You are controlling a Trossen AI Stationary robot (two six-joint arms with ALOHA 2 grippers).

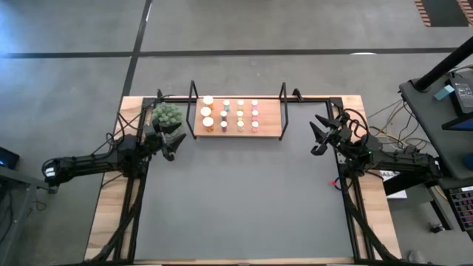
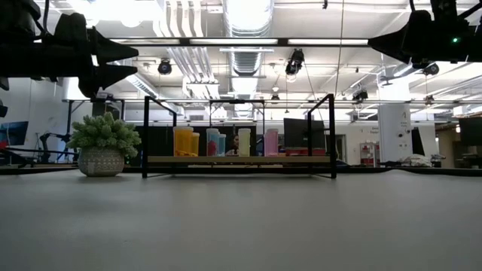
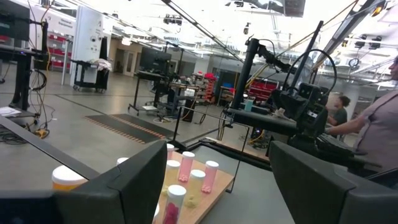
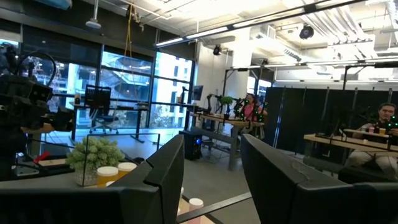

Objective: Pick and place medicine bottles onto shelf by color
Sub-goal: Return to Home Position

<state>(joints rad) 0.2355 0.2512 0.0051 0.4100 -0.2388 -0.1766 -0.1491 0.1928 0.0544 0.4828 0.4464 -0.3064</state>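
Left claw (image 1: 176, 145) hangs spread and empty at centre-left of the high view, just beside the left wire frame of the shelf (image 1: 270, 118) and close under the green plant ball (image 1: 166, 114). Right claw (image 1: 316, 134) is likewise spread with nothing between its fingers, at centre-right, near the shelf's right frame but apart from it. Both ride well above the tabletop (image 1: 111, 214): in the low view they show only in the 2 upper corners.

The medicine bottles (image 1: 239, 116) stand upright on the shelf board in the upper middle of the high view, ranked in lines by colour. The 3 wider orange bottles (image 1: 207, 111) are at the left end and the pink bottles (image 1: 254, 117) toward the right. No bottle shows on the dark mat (image 1: 236, 199), so the sorting looks finished and only the retreat to rest remains.

To do that well, I judge each arm should draw straight back toward its own side of the frame and hold its height until it is past the wire frames. Only then should it fold down. The left arm needs most care: a sideways swing could brush the plant or catch the frame, and a knock to the shelf would likely topple the close-packed bottles. Fingers can be left apart, since nothing needs gripping.
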